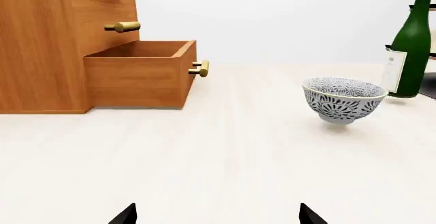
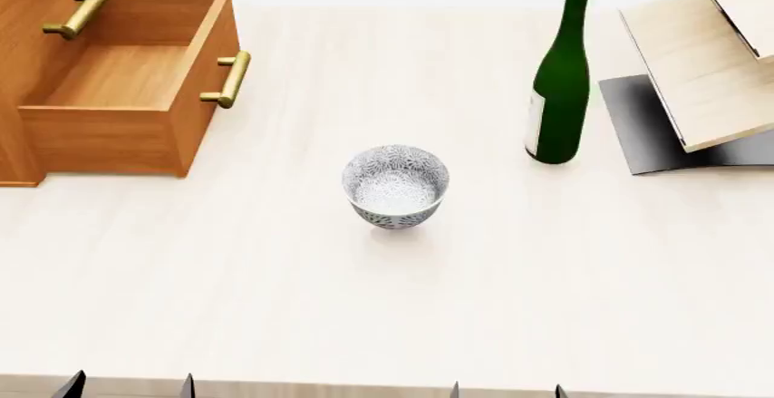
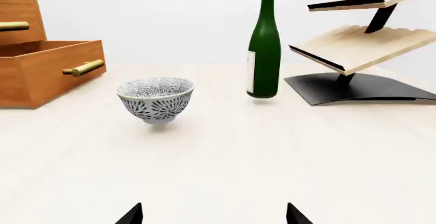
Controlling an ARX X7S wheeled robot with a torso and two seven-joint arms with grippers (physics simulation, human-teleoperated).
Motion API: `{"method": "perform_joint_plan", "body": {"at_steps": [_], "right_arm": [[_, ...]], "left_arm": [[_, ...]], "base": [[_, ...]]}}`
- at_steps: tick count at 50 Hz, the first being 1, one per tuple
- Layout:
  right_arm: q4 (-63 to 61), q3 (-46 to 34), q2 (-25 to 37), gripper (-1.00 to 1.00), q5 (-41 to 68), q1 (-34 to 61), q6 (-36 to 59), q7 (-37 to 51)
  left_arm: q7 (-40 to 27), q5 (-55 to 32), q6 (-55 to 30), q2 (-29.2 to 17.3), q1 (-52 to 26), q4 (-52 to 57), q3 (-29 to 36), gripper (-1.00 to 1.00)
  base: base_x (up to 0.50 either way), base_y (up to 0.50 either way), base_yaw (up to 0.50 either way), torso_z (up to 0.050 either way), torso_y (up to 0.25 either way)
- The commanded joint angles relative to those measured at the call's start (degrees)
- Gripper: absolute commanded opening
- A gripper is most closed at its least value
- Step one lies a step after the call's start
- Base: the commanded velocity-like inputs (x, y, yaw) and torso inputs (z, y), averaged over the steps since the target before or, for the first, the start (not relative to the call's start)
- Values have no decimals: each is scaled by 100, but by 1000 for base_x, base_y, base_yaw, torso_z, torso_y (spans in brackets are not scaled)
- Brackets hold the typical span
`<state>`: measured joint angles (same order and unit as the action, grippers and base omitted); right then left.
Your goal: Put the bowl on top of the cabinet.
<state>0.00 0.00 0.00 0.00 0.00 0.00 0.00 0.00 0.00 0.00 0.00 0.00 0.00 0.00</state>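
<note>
The bowl [image 2: 396,186], white with a dense dark floral pattern, stands upright on the pale table, also seen as the bowl [image 1: 342,99] and the bowl [image 3: 156,99]. The orange-brown cabinet [image 2: 49,63] is at the far left, its bottom drawer [image 2: 121,81] pulled out and empty; its top is out of view. The cabinet [image 1: 41,45] shows brass handles. My left gripper [image 1: 218,215] and right gripper [image 3: 214,214] are both open, empty, and low near the table's front edge, well short of the bowl. Only the left gripper's tips [image 2: 130,385] and the right gripper's tips [image 2: 506,390] show in the head view.
A tall green bottle [image 2: 559,81] stands to the right of the bowl. To the right of it is a pale wooden rack [image 2: 708,63] on a dark base. The open drawer's handle [image 2: 230,79] juts toward the middle of the table [image 2: 387,307].
</note>
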Motion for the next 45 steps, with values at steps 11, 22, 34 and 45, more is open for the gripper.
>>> {"method": "perform_joint_plan", "body": {"at_steps": [11, 22, 34, 45], "right_arm": [[-24, -315, 261, 100, 354, 23, 255, 217], [-46, -447, 373, 100, 481, 26, 299, 310], [-426, -487, 478, 100, 801, 60, 1245, 371], [-2065, 374, 949, 100, 1582, 590, 2729, 717]], "left_arm": [[-277, -380, 37, -260, 15, 41, 272, 100], [-400, -494, 75, -363, 9, 29, 382, 100], [-630, -926, -269, -417, 109, 459, 188, 100], [-1164, -1061, -679, -800, -45, 1606, -414, 100]], "base": [[0, 0, 0, 0, 0], [0, 0, 0, 0, 0], [0, 0, 0, 0, 0], [0, 0, 0, 0, 0]]}}
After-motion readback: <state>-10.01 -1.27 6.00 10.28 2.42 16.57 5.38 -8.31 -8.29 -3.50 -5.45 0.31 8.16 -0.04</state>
